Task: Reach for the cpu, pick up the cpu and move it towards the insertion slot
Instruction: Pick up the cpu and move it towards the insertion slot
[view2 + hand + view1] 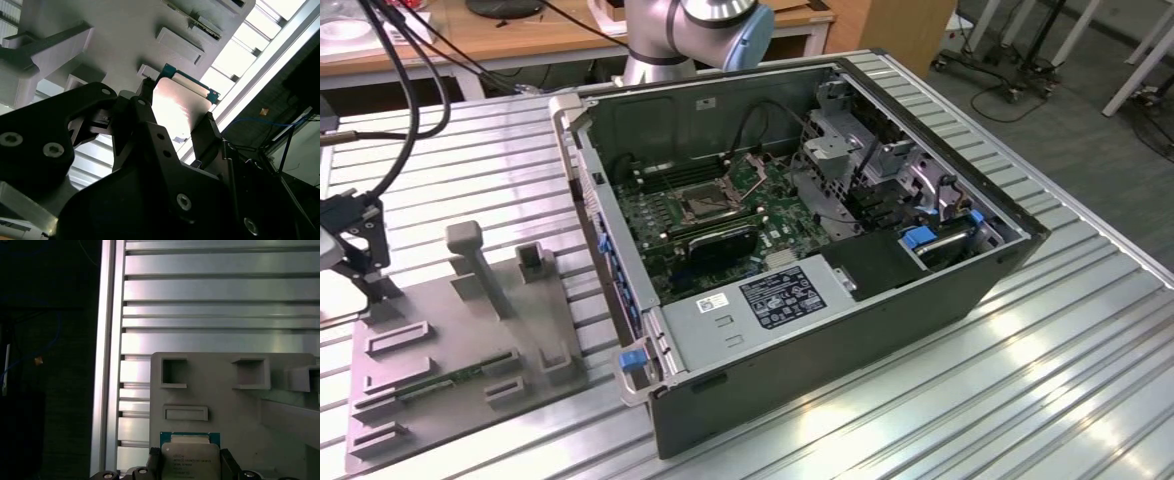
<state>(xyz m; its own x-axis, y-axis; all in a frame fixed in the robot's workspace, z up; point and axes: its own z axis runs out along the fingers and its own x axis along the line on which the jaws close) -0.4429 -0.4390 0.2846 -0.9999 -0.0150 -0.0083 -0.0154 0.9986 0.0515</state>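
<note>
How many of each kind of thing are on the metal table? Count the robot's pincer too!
cpu: 1
insertion slot: 1
memory stick: 1
computer case: 1
grey holder tray: 1
pincer: 1
Total: 6

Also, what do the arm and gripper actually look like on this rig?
The arm is silver-grey metal tubing with a pale blue round joint cap. The gripper is matte black: angular plate linkages dotted with recessed socket-head screws, ending in two narrow black fingers. Black cables trail down to the wrist in the exterior view.
</note>
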